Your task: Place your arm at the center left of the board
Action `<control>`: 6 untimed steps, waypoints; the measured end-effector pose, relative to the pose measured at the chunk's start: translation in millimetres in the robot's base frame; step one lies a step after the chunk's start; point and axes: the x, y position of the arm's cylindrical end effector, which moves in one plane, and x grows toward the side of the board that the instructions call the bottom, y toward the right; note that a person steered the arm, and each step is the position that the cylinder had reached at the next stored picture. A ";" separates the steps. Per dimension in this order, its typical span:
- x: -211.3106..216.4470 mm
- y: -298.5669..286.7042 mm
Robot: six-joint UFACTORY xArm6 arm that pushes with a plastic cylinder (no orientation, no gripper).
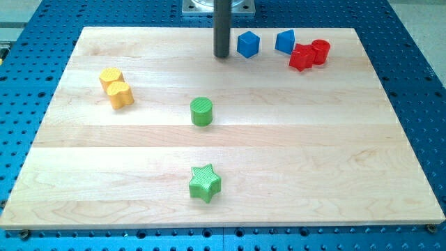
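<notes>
My tip (222,55) is the lower end of a dark rod that comes down at the view's top centre. It rests on the wooden board (83,181) just left of a blue cube (248,44). A second blue block (285,41) lies further right. A red star-like block (302,57) and a red cylinder (320,51) touch each other at the top right. A yellow block (111,77) and a yellow heart-like block (121,94) sit together at the upper left. A green cylinder (201,111) stands near the middle, below my tip. A green star (205,183) lies near the bottom centre.
The board lies on a blue perforated table (418,84). A grey metal base (218,7) shows at the top edge behind the rod.
</notes>
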 end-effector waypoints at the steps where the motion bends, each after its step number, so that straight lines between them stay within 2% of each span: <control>1: -7.2 14.7; 3: -7.7 95.1; 4: -8.0 37.7; 5: -6.9 -83.2; 6: 14.6 -202.7</control>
